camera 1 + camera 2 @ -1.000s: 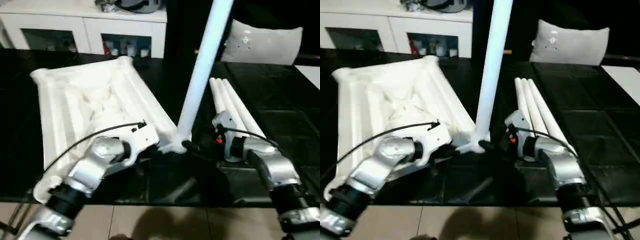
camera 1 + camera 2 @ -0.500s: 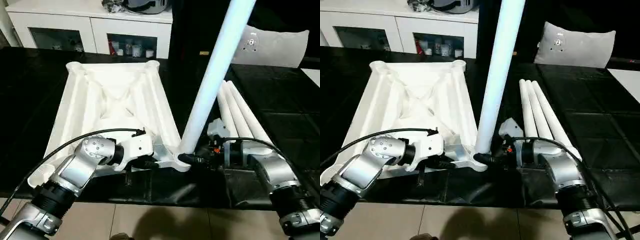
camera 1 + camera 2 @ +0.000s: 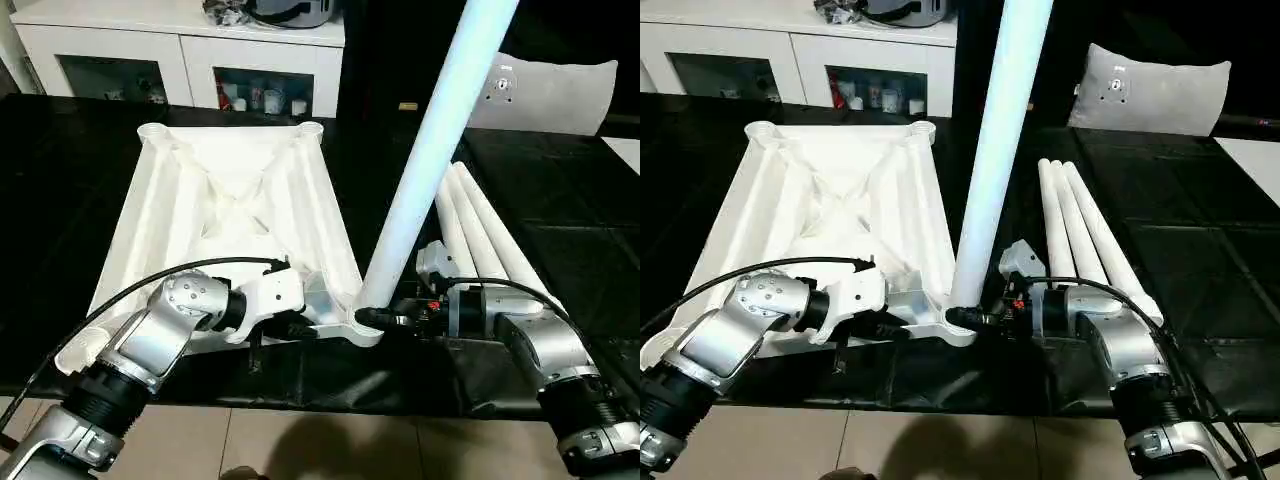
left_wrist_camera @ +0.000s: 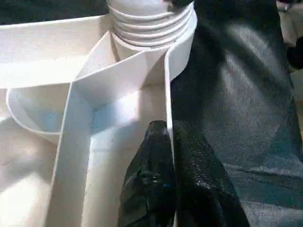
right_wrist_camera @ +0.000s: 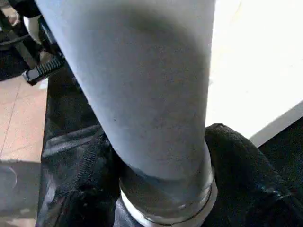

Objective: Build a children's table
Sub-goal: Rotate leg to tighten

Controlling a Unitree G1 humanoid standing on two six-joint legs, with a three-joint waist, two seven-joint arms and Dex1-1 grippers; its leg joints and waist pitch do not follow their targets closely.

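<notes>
Screwing first leg (image 3: pixel 430 160) into near corner socket (image 3: pixel 358 325) of upturned tabletop (image 3: pixel 230 215). Left gripper (image 4: pixel 168 156) pinched shut on tabletop's rim; right gripper (image 3: pixel 385 320) seemingly clasping leg's base. Next: twist home, fetch another. Leg rising, leaning right. Three spare legs (image 3: pixel 480 230) beyond, pointing away.

Upper end of the standing leg (image 3: pixel 430 160) beyond the picture's top edge

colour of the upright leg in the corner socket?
White: the tall tapered round plastic leg, faintly bluish up high. Right eye view shows it best.
</notes>
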